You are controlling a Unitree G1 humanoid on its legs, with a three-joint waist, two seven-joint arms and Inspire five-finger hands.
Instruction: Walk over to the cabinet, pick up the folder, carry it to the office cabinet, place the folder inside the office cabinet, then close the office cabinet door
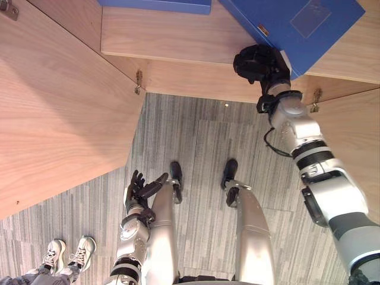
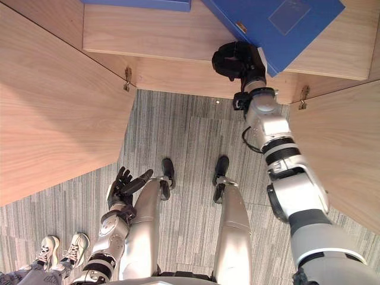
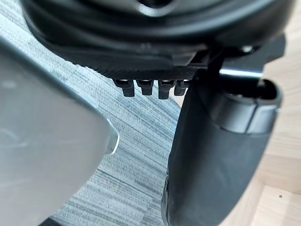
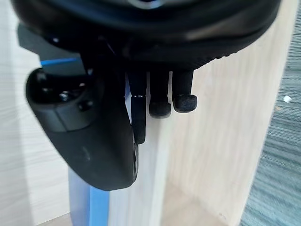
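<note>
A blue folder (image 1: pixel 297 27) lies flat on the wooden shelf (image 1: pixel 178 38) of the open office cabinet, its near corner jutting over the shelf's front edge. My right hand (image 1: pixel 258 62) is at that corner, fingers curled. In the right wrist view the thumb (image 4: pixel 89 141) covers the folder's blue edge (image 4: pixel 89 202) and the curled fingertips (image 4: pixel 160 108) sit on its other side. My left hand (image 1: pixel 139 190) hangs low beside my body over the carpet, fingers relaxed and holding nothing.
A second blue folder (image 1: pixel 154 5) lies further back on the shelf to the left. The cabinet's left door (image 1: pixel 59 107) and right door (image 1: pixel 356 136) both stand open. A person's shoes (image 1: pixel 68 252) show on the grey carpet at lower left.
</note>
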